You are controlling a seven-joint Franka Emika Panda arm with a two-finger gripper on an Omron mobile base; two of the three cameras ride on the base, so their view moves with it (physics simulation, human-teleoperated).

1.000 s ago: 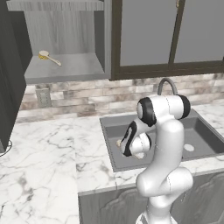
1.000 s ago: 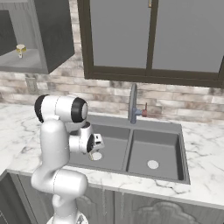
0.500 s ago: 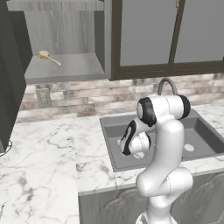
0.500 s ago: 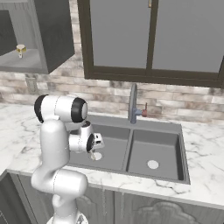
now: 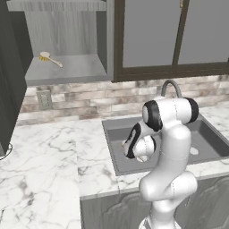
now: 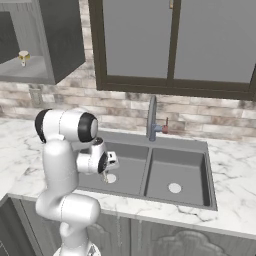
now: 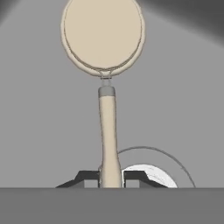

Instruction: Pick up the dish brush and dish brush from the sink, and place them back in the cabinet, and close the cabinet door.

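A dish brush [image 7: 103, 37] with a round cream head is held just above the dark floor of the sink's [image 6: 150, 150] left basin. My gripper [image 7: 110, 177] is shut on the end of its thin wooden handle [image 7: 108, 131], one dark finger on each side. In the right base view the gripper [image 6: 105, 175] points down into that basin. The other dish brush [image 5: 50, 58] lies on the grey shelf of the cabinet [image 5: 67, 71], and it shows end-on as the dish brush [image 6: 23, 56] from the right. The cabinet door [image 6: 62, 35] stands open.
A white drain disc [image 7: 151, 175] lies just beside my fingers, and another drain disc [image 6: 174, 188] sits in the right basin. The curved steel tap [image 6: 151, 117] rises behind the sink. A dark-framed window [image 5: 174, 36] spans the wall. Marble counter [image 5: 40, 165] stretches to the left.
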